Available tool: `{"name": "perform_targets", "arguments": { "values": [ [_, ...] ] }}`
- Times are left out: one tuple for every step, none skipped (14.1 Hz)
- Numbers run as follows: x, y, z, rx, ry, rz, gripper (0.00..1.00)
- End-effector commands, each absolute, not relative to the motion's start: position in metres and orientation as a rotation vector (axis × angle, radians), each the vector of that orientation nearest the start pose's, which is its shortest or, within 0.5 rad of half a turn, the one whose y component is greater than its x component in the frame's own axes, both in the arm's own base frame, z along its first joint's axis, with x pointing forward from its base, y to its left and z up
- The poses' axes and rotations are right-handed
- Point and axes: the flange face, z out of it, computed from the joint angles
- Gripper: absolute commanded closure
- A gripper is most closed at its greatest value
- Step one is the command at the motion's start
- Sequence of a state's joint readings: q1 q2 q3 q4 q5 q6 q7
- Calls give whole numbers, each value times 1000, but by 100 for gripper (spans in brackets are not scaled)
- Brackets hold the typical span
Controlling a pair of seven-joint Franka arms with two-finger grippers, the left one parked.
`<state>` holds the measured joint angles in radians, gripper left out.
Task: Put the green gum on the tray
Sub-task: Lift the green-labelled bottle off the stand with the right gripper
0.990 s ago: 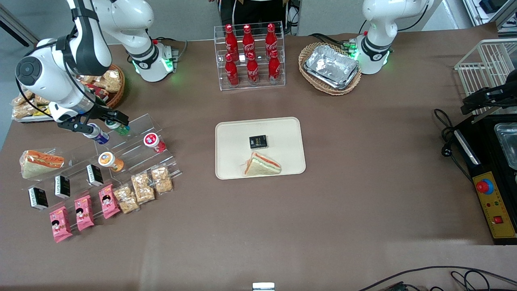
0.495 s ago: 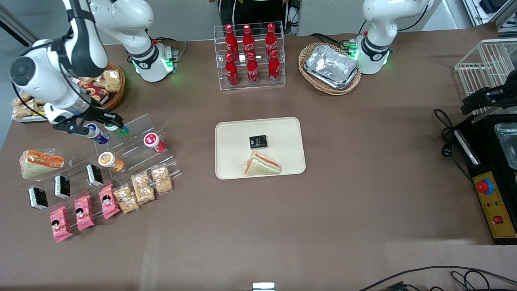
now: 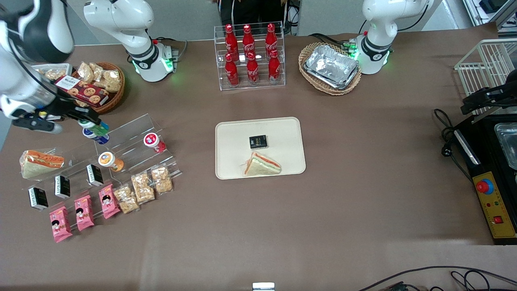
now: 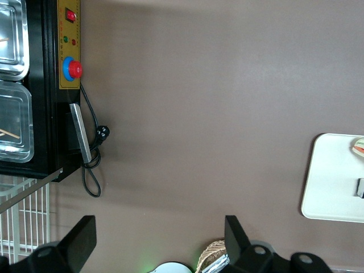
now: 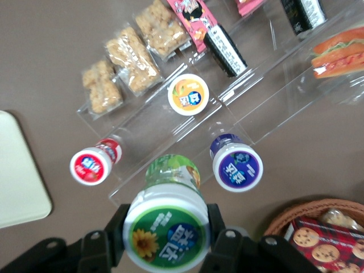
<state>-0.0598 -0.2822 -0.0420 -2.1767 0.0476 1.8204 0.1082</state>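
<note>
Green gum lifted off the rack, on its way to the tray

The tray (image 3: 258, 147) sits mid-surface, well apart from the clear display rack (image 3: 133, 141) at my working end, and already carries a sandwich (image 3: 262, 165) and a small black box (image 3: 258, 141). A second ago I was down at the rack's top step; now I have risen above it. My gripper (image 5: 166, 236) is clenched on the green gum (image 5: 166, 227), lid up between the fingers, above the blue canister (image 5: 237, 165) left on the rack.
</note>
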Motion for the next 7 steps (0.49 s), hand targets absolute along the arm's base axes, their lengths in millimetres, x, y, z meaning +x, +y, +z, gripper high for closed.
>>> {"name": "perform_targets", "arguments": {
  "values": [
    [490,-38,572,-3069,295,230,50],
    [496,-37,591,-3067,296,254,50],
    [501,-36,604,-3065,301,283,50],
    [506,-33,612,-3057,300,293,50],
    [508,-29,617,-3049,292,295,50],
    [510,-13,617,-3048,258,302,50],
    [508,17,615,-3055,206,316,49]
  ]
}}
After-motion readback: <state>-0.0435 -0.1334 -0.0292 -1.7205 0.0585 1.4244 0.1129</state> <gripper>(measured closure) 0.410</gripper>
